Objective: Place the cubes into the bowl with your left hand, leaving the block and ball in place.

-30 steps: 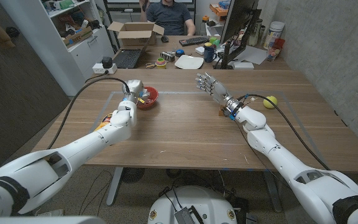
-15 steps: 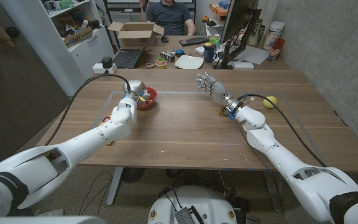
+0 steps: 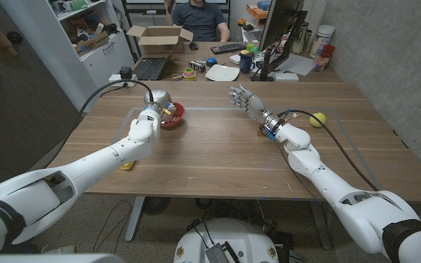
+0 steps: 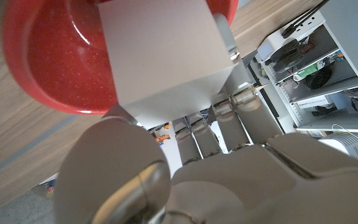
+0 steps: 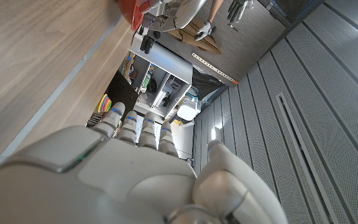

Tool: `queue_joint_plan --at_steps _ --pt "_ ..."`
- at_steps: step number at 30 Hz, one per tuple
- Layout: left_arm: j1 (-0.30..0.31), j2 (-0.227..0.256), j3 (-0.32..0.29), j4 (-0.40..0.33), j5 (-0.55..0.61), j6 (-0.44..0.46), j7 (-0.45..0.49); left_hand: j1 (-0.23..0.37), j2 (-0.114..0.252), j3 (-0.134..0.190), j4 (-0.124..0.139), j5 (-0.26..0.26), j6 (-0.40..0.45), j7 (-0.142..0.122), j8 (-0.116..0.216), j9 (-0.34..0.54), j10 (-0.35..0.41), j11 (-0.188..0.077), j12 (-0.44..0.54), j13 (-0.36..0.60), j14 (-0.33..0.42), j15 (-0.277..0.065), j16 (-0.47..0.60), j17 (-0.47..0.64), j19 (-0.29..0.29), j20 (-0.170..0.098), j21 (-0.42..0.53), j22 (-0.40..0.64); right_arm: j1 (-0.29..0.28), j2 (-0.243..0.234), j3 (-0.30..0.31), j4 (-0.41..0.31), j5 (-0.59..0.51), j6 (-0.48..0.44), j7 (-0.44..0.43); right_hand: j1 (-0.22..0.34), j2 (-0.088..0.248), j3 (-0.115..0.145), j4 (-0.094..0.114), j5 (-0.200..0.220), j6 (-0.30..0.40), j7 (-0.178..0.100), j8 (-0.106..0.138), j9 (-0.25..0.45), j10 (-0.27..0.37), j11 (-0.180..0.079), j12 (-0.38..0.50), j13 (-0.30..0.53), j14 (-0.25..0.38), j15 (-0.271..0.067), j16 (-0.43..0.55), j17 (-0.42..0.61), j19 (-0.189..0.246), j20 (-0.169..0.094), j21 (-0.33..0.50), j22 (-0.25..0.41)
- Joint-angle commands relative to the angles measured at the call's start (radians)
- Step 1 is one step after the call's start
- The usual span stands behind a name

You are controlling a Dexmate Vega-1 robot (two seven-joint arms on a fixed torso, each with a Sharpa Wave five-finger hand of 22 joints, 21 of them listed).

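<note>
We see the pale grey cube (image 4: 160, 53) pinched in our left robot hand (image 3: 157, 101) just above the glossy red bowl (image 3: 175, 115), which looks empty inside. A yellow ball (image 3: 317, 120) lies near our right arm, whose right robot hand (image 3: 245, 98) stands with its fingers spread, holding nothing. The wooden bench (image 3: 218, 157) fronts a cluttered office with a cardboard box (image 3: 156, 39).

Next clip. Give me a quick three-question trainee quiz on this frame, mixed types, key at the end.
1. True or false: the left hand holds a cube over the red bowl.
2. The right hand is: A) gripping the ball, B) holding nothing, fingers apart, C) inside the bowl.
3. What colour is the ball near the right forearm?

Key: 1 true; 2 B; 3 yellow.
</note>
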Motion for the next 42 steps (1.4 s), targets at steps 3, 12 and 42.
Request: queue_joint_plan --at_steps 3,12,42 --pt "0.002 0.014 0.000 -0.026 0.023 0.013 -0.077 -0.011 -0.019 -0.003 -0.010 0.009 -0.017 -0.007 -0.011 0.002 -0.019 -0.001 -0.021 0.000 -0.005 -0.116 0.001 -0.014 0.000 0.012 -0.011 0.001 0.001 0.012 0.010 0.014 0.001 0.008 0.015 0.003 -0.006 -0.005 0.002 0.006 0.002 0.002 0.001 0.004 0.004 0.004 -0.001 0.002 0.006 0.004 0.000 0.002 0.007 0.000 -0.002 0.003" --pt "0.000 0.020 0.003 -0.039 0.029 0.024 -0.137 -0.066 -0.050 -0.061 -0.016 0.008 -0.082 -0.019 -0.050 0.002 -0.098 0.004 -0.087 -0.001 -0.125 -0.105 0.002 -0.058 -0.021 0.047 -0.059 -0.001 -0.024 -0.004 0.010 -0.039 -0.002 -0.001 -0.005 0.003 -0.006 -0.006 0.002 0.006 0.002 0.002 0.001 0.004 0.005 0.006 0.000 0.002 0.010 0.003 0.001 0.002 0.008 0.000 -0.003 0.003" --pt "0.032 0.067 -0.050 -0.160 0.060 0.035 -0.168 -0.173 -0.049 -0.184 -0.018 0.026 -0.210 -0.033 -0.114 0.003 -0.254 0.034 -0.108 -0.010 -0.291 -0.043 0.007 -0.099 -0.045 0.116 -0.151 -0.003 -0.021 -0.010 -0.006 -0.035 -0.007 0.001 -0.017 0.003 -0.006 -0.008 0.002 0.007 0.002 0.002 0.001 0.004 0.006 0.006 0.000 0.002 0.011 0.003 0.001 0.002 0.005 -0.003 -0.008 0.003"
